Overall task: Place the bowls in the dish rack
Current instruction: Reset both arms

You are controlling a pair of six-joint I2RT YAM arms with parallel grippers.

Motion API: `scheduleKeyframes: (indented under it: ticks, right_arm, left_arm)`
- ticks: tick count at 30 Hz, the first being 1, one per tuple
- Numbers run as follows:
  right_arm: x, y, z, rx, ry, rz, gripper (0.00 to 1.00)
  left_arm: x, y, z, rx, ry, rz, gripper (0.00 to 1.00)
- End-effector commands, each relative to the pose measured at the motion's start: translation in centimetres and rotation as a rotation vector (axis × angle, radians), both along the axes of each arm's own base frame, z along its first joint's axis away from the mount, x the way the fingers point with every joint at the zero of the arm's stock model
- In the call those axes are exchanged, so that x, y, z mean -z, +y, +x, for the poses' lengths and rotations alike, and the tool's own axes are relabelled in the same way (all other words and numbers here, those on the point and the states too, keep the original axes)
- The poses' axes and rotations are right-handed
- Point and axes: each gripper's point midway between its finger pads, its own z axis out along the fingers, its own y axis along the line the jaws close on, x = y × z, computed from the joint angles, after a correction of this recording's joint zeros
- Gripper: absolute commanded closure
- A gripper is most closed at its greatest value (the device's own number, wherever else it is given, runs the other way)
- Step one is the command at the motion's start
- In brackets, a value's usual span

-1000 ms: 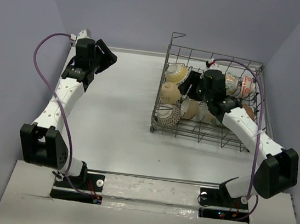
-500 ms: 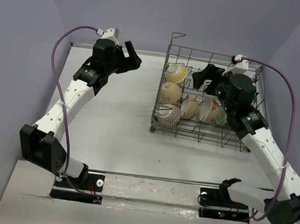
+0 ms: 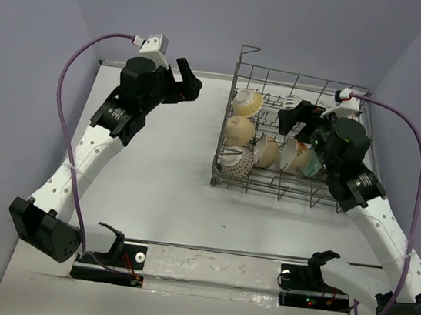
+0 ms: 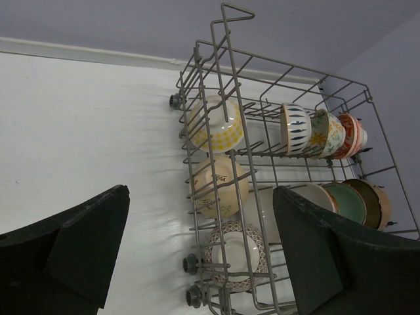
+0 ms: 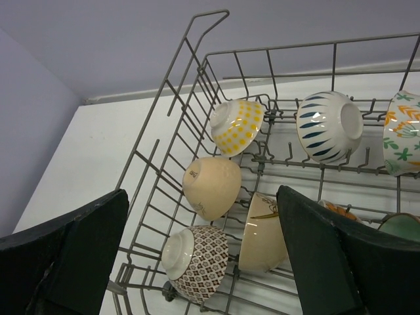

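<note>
The dish rack [image 3: 268, 190] stands on the right half of the white table [image 3: 163, 167], with the bowls [image 3: 239, 130] set on edge between its tines. Above the rack's middle hovers the right gripper [image 3: 292, 115], jaws spread wide and empty. Farther back, left of the rack, the left gripper [image 3: 179, 85] hangs over the table, likewise released.

L gripper [image 3: 183, 84]: was at far-L corner of table [image 3: 170, 168], now higher and further R, twd rack [image 3: 299, 189]. L elbow swung down-L. R gripper [image 3: 295, 116]: was low in rack over bowls [image 3: 237, 130], now lifted, over back row. R elbow swung out near-R. Mid bowls uncovered.
</note>
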Motion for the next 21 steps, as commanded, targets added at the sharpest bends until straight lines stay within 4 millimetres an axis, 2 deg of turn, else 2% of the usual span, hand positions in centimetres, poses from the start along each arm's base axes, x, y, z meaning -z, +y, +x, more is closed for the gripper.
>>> scheduleKeyframes:
  ticks: [1,17,21]
  right_arm:
    - [-2.4,0.0,-0.1,0.000,-0.046,0.010,0.00]
    - [-1.5,0.0,0.3,0.010,-0.034,0.005,0.00]
    - [-1.1,0.1,0.5,0.006,-0.027,-0.006,0.00]
  left_arm:
    - [-2.8,0.2,-0.5,0.009,-0.091,0.001,0.01]
    - [-4.2,0.5,-1.0,0.007,-0.126,-0.003,0.01]
    - [-3.8,0.6,-0.9,0.000,-0.121,0.002,0.01]
